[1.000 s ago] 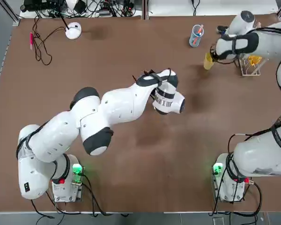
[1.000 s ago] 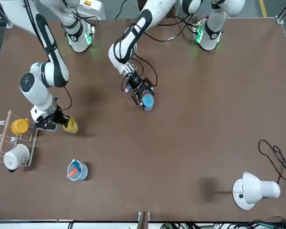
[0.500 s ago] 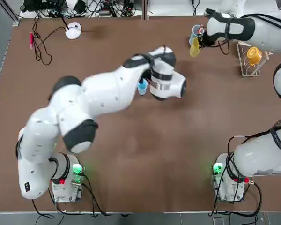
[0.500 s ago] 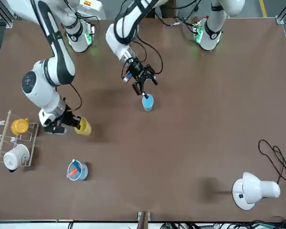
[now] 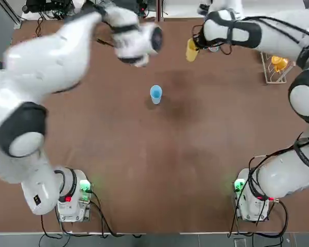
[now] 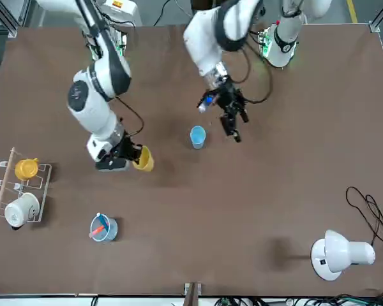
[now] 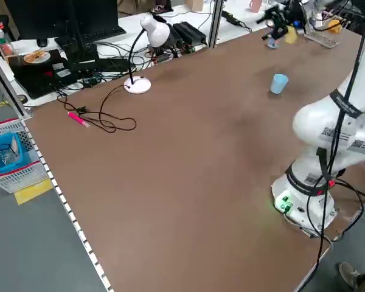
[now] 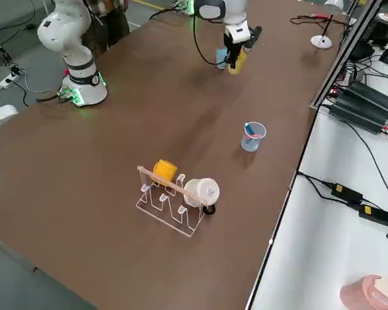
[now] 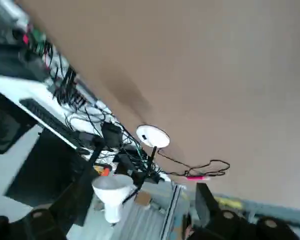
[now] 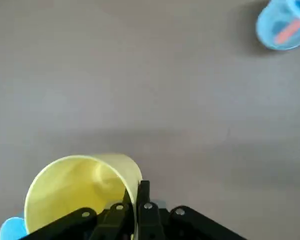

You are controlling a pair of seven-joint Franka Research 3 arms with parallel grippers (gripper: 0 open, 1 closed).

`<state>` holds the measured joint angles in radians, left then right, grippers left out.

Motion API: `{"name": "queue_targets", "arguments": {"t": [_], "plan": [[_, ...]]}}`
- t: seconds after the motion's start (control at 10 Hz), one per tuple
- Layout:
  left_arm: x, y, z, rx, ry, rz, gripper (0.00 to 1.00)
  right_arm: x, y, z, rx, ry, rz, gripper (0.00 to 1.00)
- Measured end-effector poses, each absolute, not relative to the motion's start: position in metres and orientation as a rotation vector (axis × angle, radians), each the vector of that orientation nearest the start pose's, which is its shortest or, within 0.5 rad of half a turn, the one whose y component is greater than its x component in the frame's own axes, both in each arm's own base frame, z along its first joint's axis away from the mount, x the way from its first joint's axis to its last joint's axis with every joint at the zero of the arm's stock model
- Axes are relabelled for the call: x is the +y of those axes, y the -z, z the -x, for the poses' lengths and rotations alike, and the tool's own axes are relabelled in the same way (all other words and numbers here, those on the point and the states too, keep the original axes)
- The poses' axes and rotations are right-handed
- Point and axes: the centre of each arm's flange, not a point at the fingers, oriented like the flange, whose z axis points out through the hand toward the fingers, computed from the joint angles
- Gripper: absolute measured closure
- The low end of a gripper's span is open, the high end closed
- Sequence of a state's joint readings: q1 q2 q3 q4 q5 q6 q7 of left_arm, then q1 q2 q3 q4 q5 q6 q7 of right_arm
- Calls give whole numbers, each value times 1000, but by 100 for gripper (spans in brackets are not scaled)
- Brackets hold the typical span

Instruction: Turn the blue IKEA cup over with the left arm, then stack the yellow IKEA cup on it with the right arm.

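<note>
We see the right claw [image 6: 133, 157] pinched shut on the rim of the yellow IKEA cup [image 6: 143, 159], wall of the cup between the fingers, cup tilted and held clear above the surface [image 6: 274, 191]. Right wrist view confirms: the yellow cup's [image 10: 80, 192] open mouth faces the camera. The blue IKEA cup [image 6: 197, 136] stands alone mid-surface, to the left of the yellow cup and nearer the robot, apart from both claws. Left claw [image 6: 233, 124] hangs empty just left of the blue cup, not touching; fingers look spread, though blurred. Far right, a rack [image 5: 274, 72] holds an orange-yellow mug [image 5: 280, 63].
</note>
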<state>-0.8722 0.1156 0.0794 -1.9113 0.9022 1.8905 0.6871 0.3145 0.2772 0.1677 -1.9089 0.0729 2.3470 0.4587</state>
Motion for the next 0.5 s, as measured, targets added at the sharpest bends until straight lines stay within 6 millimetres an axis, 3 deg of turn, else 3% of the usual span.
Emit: {"name": "queue_targets", "arguments": {"t": [0.3, 0.5], "plan": [[-250, -512, -485, 1725, 59, 1838, 1, 378, -349, -535, 129, 151, 3030, 96], [-162, -545, -506, 1530, 147, 2343, 1, 417, -358, -511, 176, 130, 3030, 96]]}}
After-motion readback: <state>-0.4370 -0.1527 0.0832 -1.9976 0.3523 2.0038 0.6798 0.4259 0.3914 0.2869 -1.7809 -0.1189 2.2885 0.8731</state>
